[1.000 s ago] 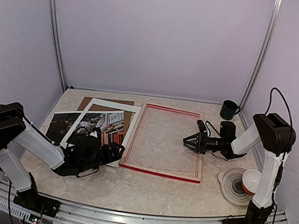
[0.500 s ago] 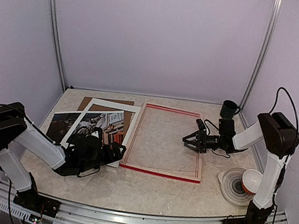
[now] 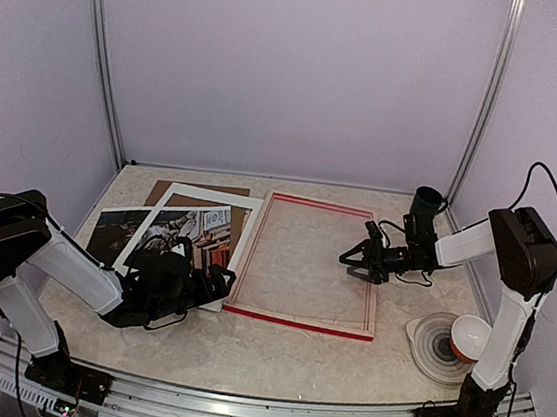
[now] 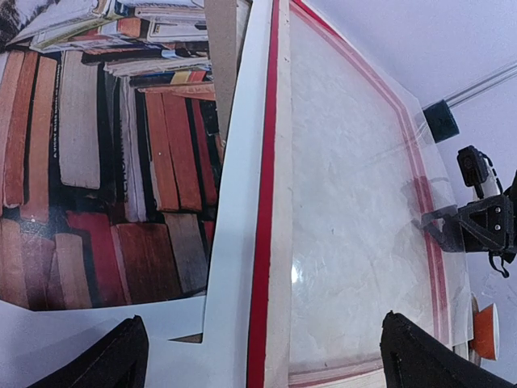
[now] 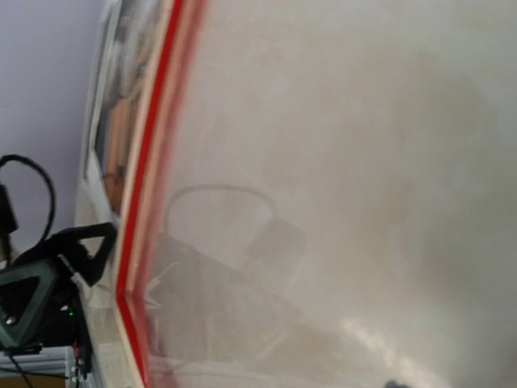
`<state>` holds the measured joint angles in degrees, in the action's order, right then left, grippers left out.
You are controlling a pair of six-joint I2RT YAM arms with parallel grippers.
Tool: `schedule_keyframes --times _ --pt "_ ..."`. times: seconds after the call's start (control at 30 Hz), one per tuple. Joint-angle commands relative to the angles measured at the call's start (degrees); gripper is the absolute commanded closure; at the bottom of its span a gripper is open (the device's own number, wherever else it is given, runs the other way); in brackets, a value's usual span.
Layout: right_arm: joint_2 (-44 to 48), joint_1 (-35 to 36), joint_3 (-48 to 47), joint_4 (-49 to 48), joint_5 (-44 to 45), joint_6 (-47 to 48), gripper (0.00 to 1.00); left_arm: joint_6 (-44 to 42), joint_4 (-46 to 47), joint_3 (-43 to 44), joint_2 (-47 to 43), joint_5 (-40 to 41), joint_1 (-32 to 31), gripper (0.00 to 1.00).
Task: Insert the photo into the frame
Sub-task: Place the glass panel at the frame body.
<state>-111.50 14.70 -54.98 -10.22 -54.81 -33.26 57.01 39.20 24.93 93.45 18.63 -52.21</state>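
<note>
Left gripper (image 3: 212, 283): jaws wide apart and empty, low at the print's near right corner.
Photo (image 3: 187, 234): flat, partly under the white mat (image 3: 247, 227), long axis running left to right. The left arm is nearer.
Frame (image 3: 296, 320): back up, just right of the mat.
Right gripper (image 3: 356, 263): jaws parted, holding nothing, over the frame's right rail.

A dark green mug (image 3: 426, 202) stands upright at the table's (image 3: 292, 356) far right corner. By the near right edge, a red-and-white bowl (image 3: 467, 336) sits on a ringed plate (image 3: 429, 348) (toward its right rim). Far left, a white cardboard mat (image 3: 247, 233) overlaps a brown backing board (image 3: 165, 192).
</note>
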Motion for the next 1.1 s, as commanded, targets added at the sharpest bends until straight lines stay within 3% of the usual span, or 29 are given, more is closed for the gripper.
schedule_keyframes --times 0.0,0.27,0.6,1.07 --pt "2.7 1.0 -2.3 6.9 3.9 1.4 0.33 -0.5 0.3 1.5 0.7 -0.2 -0.4 0.01" --pt "4.3 1.7 -5.7 14.4 8.4 1.6 0.30 -0.3 0.5 1.6 1.1 -0.4 -0.4 0.01" --pt "3.4 2.7 -7.1 15.6 8.6 1.7 0.27 -0.3 0.8 1.4 1.1 -0.3 -0.4 0.01" --pt "2.8 3.4 -3.1 -0.2 -1.1 -6.0 0.32 -0.1 1.6 0.8 1.5 -0.8 -0.4 0.01"
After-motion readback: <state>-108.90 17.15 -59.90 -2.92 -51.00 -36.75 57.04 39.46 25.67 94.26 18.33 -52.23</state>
